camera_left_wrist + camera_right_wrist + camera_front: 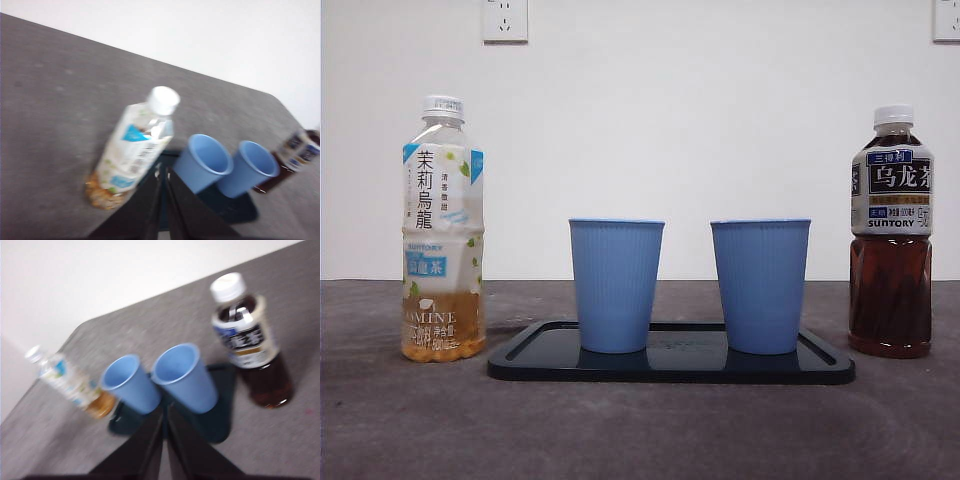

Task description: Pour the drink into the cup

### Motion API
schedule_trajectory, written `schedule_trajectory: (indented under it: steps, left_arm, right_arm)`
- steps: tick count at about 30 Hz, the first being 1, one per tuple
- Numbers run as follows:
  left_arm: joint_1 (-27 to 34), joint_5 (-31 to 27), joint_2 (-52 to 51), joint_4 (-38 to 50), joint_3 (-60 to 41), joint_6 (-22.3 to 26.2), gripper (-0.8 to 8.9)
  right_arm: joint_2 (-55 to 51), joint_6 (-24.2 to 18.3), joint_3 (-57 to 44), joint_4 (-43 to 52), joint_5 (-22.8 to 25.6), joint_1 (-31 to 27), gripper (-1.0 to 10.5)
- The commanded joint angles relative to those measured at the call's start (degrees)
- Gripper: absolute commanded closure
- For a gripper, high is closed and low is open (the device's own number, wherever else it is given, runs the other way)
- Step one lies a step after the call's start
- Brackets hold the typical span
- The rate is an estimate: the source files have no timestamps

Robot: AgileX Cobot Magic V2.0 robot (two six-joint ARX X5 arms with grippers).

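A plain test room or lab bench is showing here rather than a home. A bare white wall (720, 120) is running behind a grey surface (620, 430), with two wall sockets (505, 20) sitting high up. Store-bought tea bottles (442, 230) and two blue cups (616, 285) are standing neatly arranged around a dark tray (670, 368).

Plain white wall (720, 130) behind, evenly lit, no shadows to speak of. Two white power sockets sit high on the wall: one (505, 19) upper left, one (947, 19) at the far right edge (cut off by the frame). Below the wall runs a dark grey, slightly mottled tabletop (640, 430).
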Motion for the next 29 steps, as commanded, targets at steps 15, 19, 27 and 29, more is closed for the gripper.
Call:
schedule_trajectory:
  steps: [15,19,27,29]
  left_arm:
    - [-6.1,18.86,14.82,-5.9,12.24,10.01,7.97]
    - [-6.8,18.8,14.88,-5.6,12.24,13.62,7.94]
    - [-6.8,18.75,14.88,-5.38,12.24,16.41,7.84]
    - [-6.8,18.75,14.88,-5.33,12.24,16.55,7.84]
  right_arm:
    - [12.61,-20.39,11.56,-11.19,-12.57,0.17,9.3]
    - [13.14,-21.49,11.56,-11.08,-12.37,0.17,9.3]
    - [13.14,-23.54,11.56,-10.62,-12.0,0.17,9.3]
    - [13.14,-23.67,11.56,-10.54,-12.0,0.17,9.3]
